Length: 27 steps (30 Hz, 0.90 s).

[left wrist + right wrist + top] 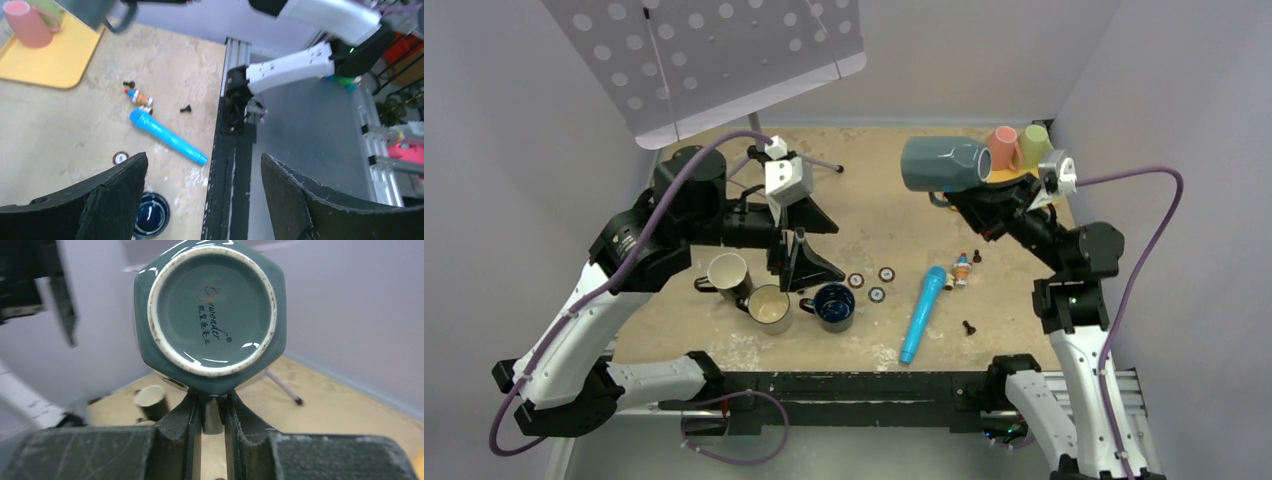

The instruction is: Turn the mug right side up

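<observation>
At the far left a perforated white panel [714, 50] leans over the back of the table [894, 215]. The left gripper [819, 243] hangs above the left half of the table with its jaws spread wide and nothing between them. Just below it in the overhead view stand three upright mugs in a loose row: a cream mug [727, 272], a second cream mug [769, 307] and a dark blue mug [834, 305]. Next come three small round discs [876, 283], then a blue toy microphone [922, 313] lying flat, with a small figurine [962, 268] near its head. Above these, the teal mug [944, 163] is held in the air on its side, mouth toward the left and base toward the right wrist camera, which shows a printed mark on its underside. The right gripper [212, 407] is clamped tight on the mug's handle, which points downward. At the far right a yellow tray [1012, 177] carries a pink mug [1002, 148] and a green mug [1034, 145].
</observation>
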### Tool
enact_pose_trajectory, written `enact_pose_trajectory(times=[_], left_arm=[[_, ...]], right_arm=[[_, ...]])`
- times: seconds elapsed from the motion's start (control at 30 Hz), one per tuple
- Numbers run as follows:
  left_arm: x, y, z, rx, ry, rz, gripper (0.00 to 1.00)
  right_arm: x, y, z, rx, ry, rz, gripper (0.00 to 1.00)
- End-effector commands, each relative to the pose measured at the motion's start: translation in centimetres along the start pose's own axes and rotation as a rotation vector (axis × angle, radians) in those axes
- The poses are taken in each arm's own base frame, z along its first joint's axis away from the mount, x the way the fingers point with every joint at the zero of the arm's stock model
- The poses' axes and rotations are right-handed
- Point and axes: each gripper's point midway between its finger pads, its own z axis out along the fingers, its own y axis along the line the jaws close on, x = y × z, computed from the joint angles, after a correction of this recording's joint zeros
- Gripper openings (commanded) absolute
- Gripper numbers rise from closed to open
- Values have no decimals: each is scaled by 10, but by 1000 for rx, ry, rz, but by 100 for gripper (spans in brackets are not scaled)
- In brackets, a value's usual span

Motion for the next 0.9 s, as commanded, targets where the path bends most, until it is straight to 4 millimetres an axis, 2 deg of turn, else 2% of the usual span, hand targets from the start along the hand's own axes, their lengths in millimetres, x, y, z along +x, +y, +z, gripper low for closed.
enact_pose_trajectory(times=[0.0,0.13,0.33,0.43,0.53,0.7,0.87], left_arm=[[-48,-17,-8,46,-127,-67,87],[-68,-30,-5,136,-157,-64,87],[-82,-47,2,283,-167,-131,82],[-83,-42,5,262,-168,-125,80],[-84,-46,4,283,-166,-121,78],[-85,-51,-3,292,-175,-98,73],[-86,-40,1,226,-189,-108,66]], right_arm=[[-51,94,-25,-349,-174,-7,0],[-60,123,-38,-453,-226,41,0],[-70,140,-35,-522,-271,104,0],[-69,148,-26,-561,-260,119,0],[-62,143,-10,-530,-240,139,0],[-51,144,5,-549,-217,171,0],[-39,155,18,-599,-187,206,0]])
